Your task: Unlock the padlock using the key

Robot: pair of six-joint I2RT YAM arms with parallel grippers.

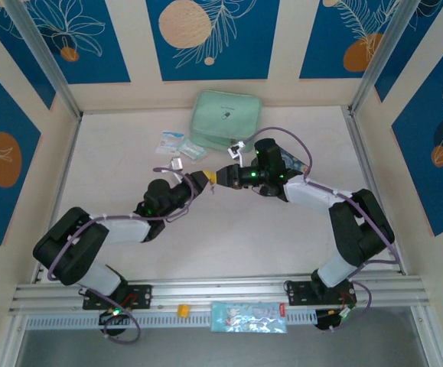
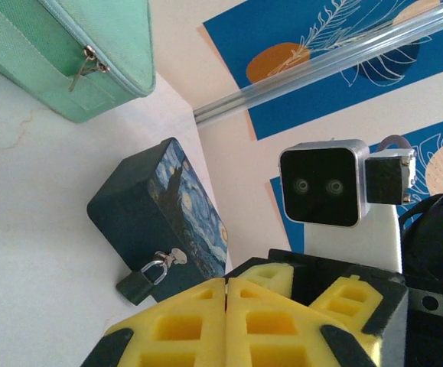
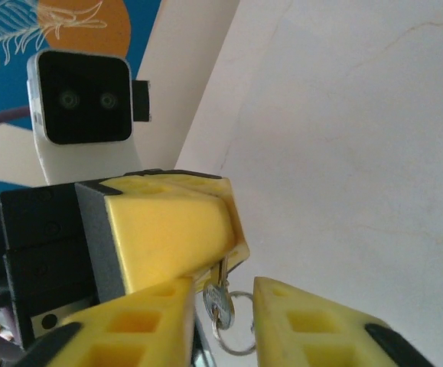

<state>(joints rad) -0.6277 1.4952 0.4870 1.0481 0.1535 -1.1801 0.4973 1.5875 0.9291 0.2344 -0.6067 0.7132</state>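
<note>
While the left gripper (image 2: 226, 298) is closed on the key (image 3: 216, 300) and the right gripper (image 3: 223, 289) stands slightly open around it, the padlock (image 2: 143, 280) is not yet unlocked

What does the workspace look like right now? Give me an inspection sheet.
Surface: pale table, faintly marked.
Job's things: padlock hangs on the clasp of the dark blue tin; key pinched at the tips of the left gripper.
Clutter: green pouch, white-and-blue packets.
Grippers: left gripper shut on the key; right gripper open, fingers either side of it.
Cables: purple cables run along both arms.
Surroundings: blue-and-cream panel walls.
</note>
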